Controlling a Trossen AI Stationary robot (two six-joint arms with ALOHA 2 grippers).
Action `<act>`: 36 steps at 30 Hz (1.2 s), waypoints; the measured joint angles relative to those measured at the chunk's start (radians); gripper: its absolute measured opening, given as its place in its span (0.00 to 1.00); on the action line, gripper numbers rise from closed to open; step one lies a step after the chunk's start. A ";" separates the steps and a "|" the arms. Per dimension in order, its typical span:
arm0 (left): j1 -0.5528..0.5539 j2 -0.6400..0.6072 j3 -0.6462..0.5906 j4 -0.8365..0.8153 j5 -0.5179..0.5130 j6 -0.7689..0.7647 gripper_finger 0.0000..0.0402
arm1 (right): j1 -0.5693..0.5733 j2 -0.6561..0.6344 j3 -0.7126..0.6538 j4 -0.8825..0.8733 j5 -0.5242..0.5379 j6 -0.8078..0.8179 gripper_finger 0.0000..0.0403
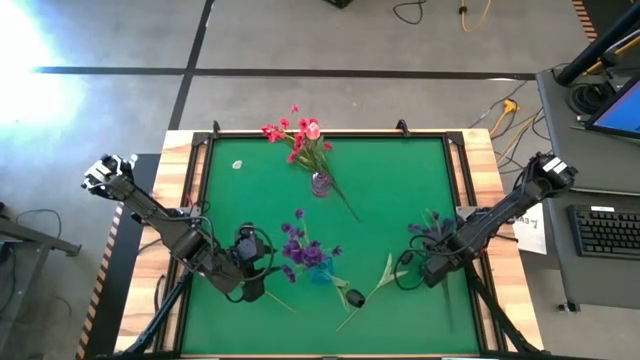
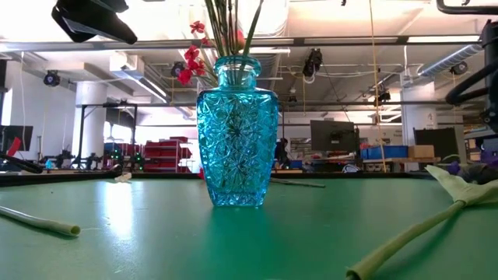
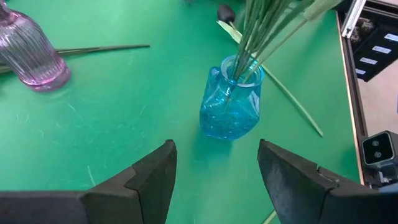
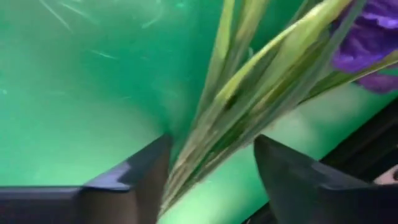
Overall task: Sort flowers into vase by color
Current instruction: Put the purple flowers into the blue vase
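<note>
Right gripper (image 4: 211, 162), jaws spread around purple flower (image 4: 367, 37) stems at the tabletop's right, may pinch off-centre and drop them; left gripper (image 3: 214, 177), jaws spread, near blue vase (image 3: 231, 102).

The counter (image 1: 400, 190) is covered in bright green, framed by pale wood. The blue vase (image 3: 231, 102) is clear turquoise glass cut in a starburst pattern and holds purple flowers (image 1: 300, 245) on green stems. The pink vase (image 3: 34, 53) is pale lilac-pink ribbed glass, holding red and pink flowers (image 1: 297, 135). Both hands are black.
</note>
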 joint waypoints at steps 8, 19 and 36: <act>0.000 0.000 0.000 0.000 -0.001 0.000 0.53 | 0.000 0.000 0.002 0.002 0.034 0.035 0.21; 0.000 0.000 0.000 0.000 -0.008 0.000 0.53 | -0.001 0.001 0.057 -0.149 0.056 0.028 0.04; 0.000 0.000 0.000 0.002 -0.016 -0.001 0.53 | -0.009 -0.087 0.411 -0.378 0.498 -0.131 0.04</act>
